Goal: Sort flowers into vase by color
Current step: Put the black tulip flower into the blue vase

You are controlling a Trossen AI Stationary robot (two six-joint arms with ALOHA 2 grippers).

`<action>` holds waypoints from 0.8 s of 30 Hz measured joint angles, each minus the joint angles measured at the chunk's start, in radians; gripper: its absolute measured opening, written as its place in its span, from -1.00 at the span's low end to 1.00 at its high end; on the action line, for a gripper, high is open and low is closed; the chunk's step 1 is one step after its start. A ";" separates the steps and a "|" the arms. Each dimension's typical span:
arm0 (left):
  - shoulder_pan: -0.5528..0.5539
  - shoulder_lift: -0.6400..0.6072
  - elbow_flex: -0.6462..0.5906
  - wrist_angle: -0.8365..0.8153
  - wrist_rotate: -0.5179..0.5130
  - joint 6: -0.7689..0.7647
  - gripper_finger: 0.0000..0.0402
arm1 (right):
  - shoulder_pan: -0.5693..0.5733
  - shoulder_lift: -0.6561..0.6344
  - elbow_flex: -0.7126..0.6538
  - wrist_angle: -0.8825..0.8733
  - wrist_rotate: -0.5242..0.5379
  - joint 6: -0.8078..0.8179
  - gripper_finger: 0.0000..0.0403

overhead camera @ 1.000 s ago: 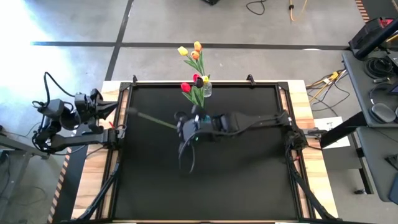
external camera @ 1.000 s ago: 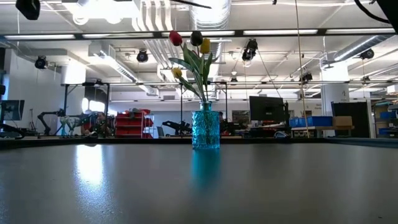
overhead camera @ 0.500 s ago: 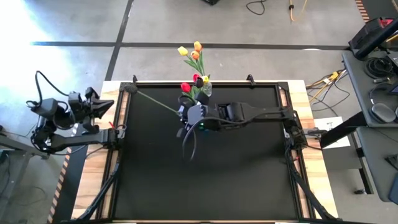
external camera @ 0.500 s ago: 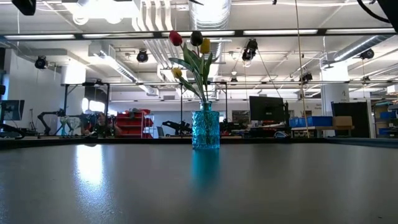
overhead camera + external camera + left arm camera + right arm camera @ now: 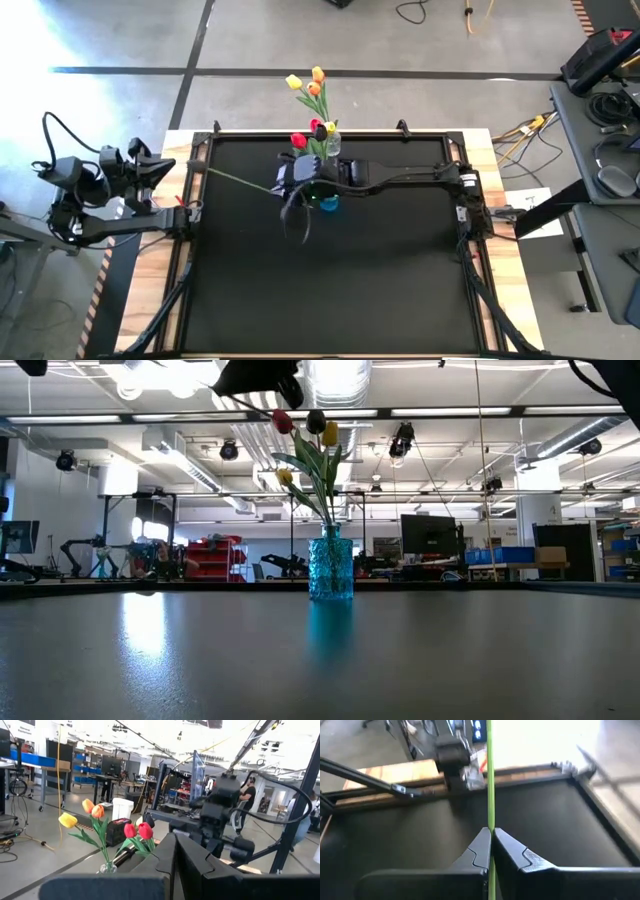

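Black fingers of the right gripper [image 5: 491, 845] are pinched on a thin green stem [image 5: 490, 775], which runs straight out between them. From above, this gripper [image 5: 287, 184] hangs over the dark table [image 5: 330, 290] just beside the blue glass vase [image 5: 328, 203], and the held stem [image 5: 235, 180] slants away from the vase toward the left arm's side; its dark flower head shows at the far end.

Right behind the vase, toward the far edge of the table, stands a second, clear vase [image 5: 332, 146]. Two bunches rise around it: one yellow and two orange tulips [image 5: 312, 84] lean out past the table edge, and two red heads, one dark head and one yellow head [image 5: 314, 132] sit closer to the blue vase. The right arm lies over the blue vase's mouth, hiding which stems stand in which vase.

Well away from the vase, off the table's left edge, the left gripper [image 5: 152, 170] waits with its fingers [image 5: 170, 855] pressed together.
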 joint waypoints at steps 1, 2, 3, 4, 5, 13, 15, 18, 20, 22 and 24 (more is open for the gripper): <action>0.000 0.000 -0.001 -0.005 0.000 -0.001 -1.00 | -0.003 -0.014 -0.023 0.038 -0.003 -0.021 -0.96; 0.000 0.000 -0.002 -0.005 0.000 -0.004 -1.00 | -0.005 -0.034 -0.050 0.077 -0.013 -0.035 -0.96; 0.000 0.001 -0.002 -0.003 0.000 -0.007 -1.00 | -0.010 -0.055 -0.079 0.115 -0.031 -0.046 -0.96; 0.000 0.001 -0.002 -0.004 0.000 -0.010 -1.00 | -0.015 -0.083 -0.116 0.160 -0.039 -0.051 -0.96; 0.000 0.001 -0.002 -0.004 0.000 -0.014 -1.00 | -0.020 -0.109 -0.157 0.202 -0.039 -0.053 -0.96; 0.000 0.003 -0.002 -0.001 -0.012 -0.015 -1.00 | -0.027 -0.319 -0.530 0.404 0.035 -0.023 -0.96; 0.000 0.003 -0.002 -0.001 -0.028 -0.015 -1.00 | -0.027 -0.377 -0.623 0.518 0.070 -0.023 -0.96; 0.000 0.003 -0.002 0.001 -0.029 -0.014 -1.00 | -0.030 -0.448 -0.773 0.716 0.132 -0.035 -0.96; 0.000 0.003 -0.002 0.001 -0.029 -0.014 -1.00 | -0.029 -0.476 -0.869 0.847 0.180 -0.056 -0.96; 0.000 0.003 -0.002 0.005 -0.028 -0.014 -1.00 | -0.028 -0.494 -0.958 0.977 0.212 -0.065 -0.96; 0.000 0.003 -0.002 0.009 -0.028 -0.021 -1.00 | -0.030 -0.503 -1.036 1.126 0.235 -0.065 -0.96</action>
